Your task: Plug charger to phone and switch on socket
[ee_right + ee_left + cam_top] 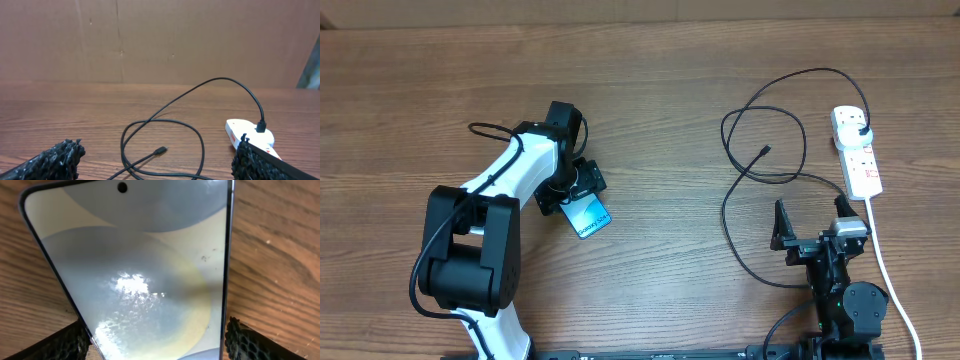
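Note:
The phone, with a light blue screen, lies left of the table's middle under my left arm. In the left wrist view the phone fills the frame, and my left gripper has a finger at each long edge, shut on it. The charger's black cable loops at the right. Its connector tip lies free on the wood and shows in the right wrist view. Its plug sits in the white socket strip, also seen from the right wrist. My right gripper is open and empty, near the cable loops.
The strip's thick white cord runs down the right side past my right arm's base. A brown board wall stands behind the table. The rest is bare wooden tabletop.

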